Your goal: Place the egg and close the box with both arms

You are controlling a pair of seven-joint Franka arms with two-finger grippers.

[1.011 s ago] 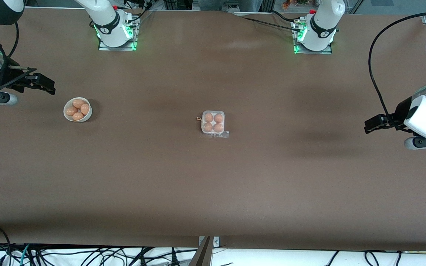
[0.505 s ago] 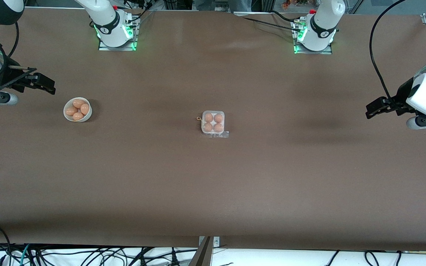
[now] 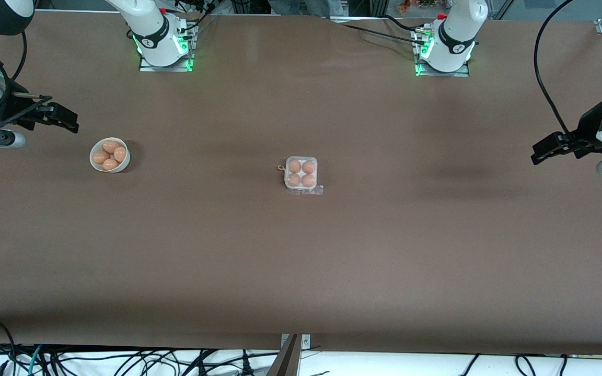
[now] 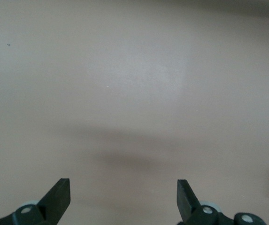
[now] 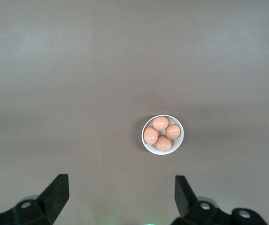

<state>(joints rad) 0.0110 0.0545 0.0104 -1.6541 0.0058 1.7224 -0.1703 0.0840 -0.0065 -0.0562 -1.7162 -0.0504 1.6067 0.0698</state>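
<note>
The box (image 3: 301, 159) sits mid-table with several brown eggs in its cells, and a clear plastic flap (image 3: 313, 191) lies at its nearer edge. A round white bowl (image 3: 124, 163) toward the right arm's end holds several more eggs (image 3: 111, 147). My right gripper (image 3: 66, 120) hangs open and empty over bare table close to the bowl. In the right wrist view that gripper (image 5: 121, 187) is open, with the bowl (image 5: 177, 146) ahead of it. My left gripper (image 3: 541, 151) hangs open and empty over the left arm's end of the table. The left wrist view shows it (image 4: 123, 190) over bare table.
The two arm bases (image 3: 162, 47) (image 3: 444, 52) stand along the table's edge farthest from the front camera. Cables (image 3: 123, 360) lie off the table's nearest edge. Brown table (image 3: 301, 261) stretches wide around the box.
The left arm has drawn back toward its end of the table, away from the box. The right arm, box and bowl have not moved.
</note>
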